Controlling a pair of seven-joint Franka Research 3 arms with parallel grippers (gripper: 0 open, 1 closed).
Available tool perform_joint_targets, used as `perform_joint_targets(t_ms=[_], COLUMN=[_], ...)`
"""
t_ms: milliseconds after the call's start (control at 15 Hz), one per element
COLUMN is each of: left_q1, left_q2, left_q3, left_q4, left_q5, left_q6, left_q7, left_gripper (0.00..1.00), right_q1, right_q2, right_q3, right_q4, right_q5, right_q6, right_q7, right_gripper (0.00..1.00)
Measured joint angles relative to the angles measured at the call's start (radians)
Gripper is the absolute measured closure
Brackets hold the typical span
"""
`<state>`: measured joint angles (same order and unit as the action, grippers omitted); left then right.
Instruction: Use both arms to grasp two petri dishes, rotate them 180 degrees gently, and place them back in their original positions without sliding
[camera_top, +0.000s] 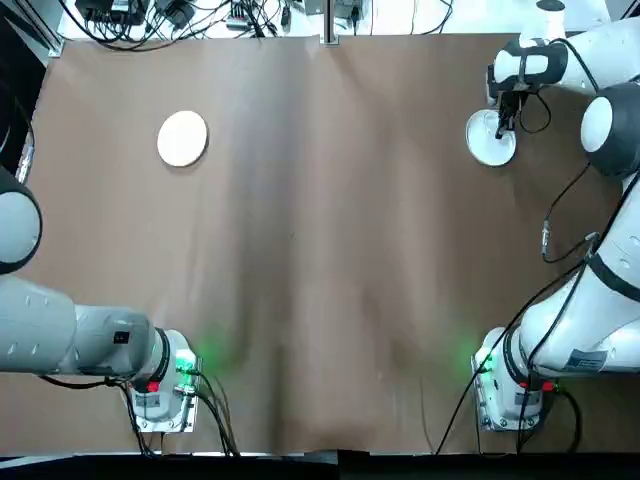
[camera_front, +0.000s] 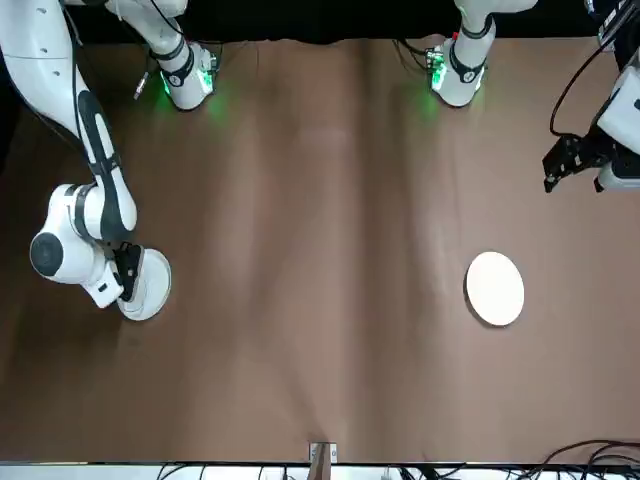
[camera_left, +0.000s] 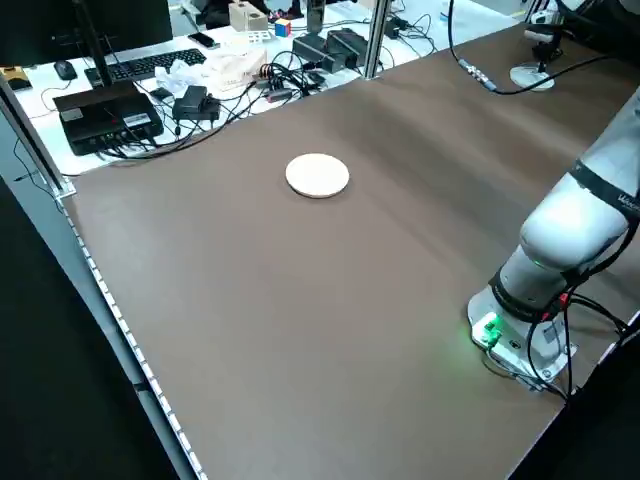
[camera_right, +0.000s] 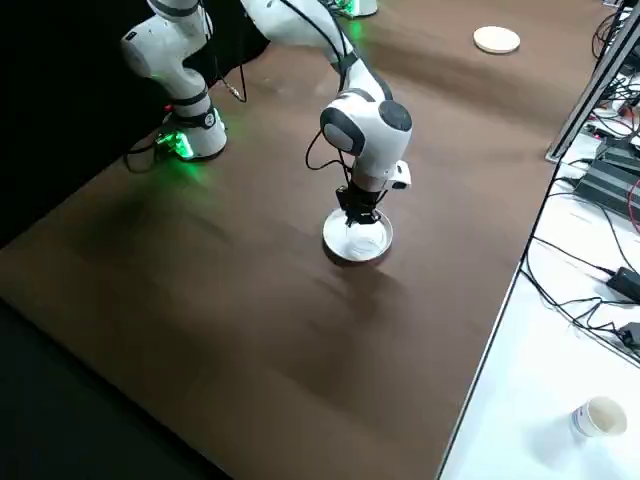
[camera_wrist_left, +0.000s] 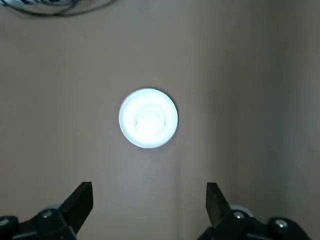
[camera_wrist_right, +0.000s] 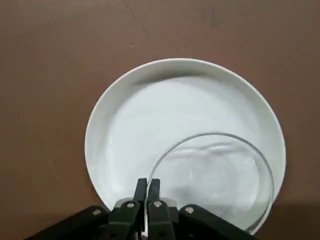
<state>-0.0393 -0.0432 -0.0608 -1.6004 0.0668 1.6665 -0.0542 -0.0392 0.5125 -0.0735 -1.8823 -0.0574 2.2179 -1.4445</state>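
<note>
A plain whitish disc lies flat at the far left of the brown table, also seen in the front view (camera_front: 495, 288) and the left wrist view (camera_wrist_left: 148, 118). My left gripper (camera_wrist_left: 148, 200) hangs open high above it, off the table's left side (camera_front: 562, 165). At the far right a white disc (camera_wrist_right: 150, 125) carries a clear rimmed petri dish (camera_wrist_right: 220, 170). My right gripper (camera_wrist_right: 147, 187) is down on it, fingers shut on the clear dish's rim (camera_top: 503, 125) (camera_right: 358, 215).
Cables, a keyboard (camera_left: 130, 65) and black boxes crowd the bench beyond the table's far edge. A metal post (camera_top: 327, 20) stands at the far edge's middle. Both arm bases (camera_top: 165, 385) (camera_top: 510, 385) sit at the near edge with green lights.
</note>
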Motion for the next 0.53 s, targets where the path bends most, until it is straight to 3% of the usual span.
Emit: perform_joint_targets(t_ms=[267,467,533], left_q1=[0.027,0.037,0.037], left_q2=[-0.03,-0.046,-0.051], left_q3=[0.001,0.001,0.001], left_q4=[-0.032,-0.075,-0.095], left_q5=[-0.062,-0.068,-0.068], left_q6=[-0.045,-0.055,-0.055], left_q7=[0.016,0.022,0.022], left_gripper=[0.0,0.0,0.0], right_q1=[0.0,-0.002,-0.002], right_q2=[0.014,0.02,0.02], right_q3=[0.0,0.0,0.0], right_q4=[-0.01,-0.012,-0.012], right_q5=[0.0,0.0,0.0], right_q6=[0.012,0.012,0.012], right_q7=[0.0,0.0,0.0], right_gripper=[0.95,0.71,0.71])
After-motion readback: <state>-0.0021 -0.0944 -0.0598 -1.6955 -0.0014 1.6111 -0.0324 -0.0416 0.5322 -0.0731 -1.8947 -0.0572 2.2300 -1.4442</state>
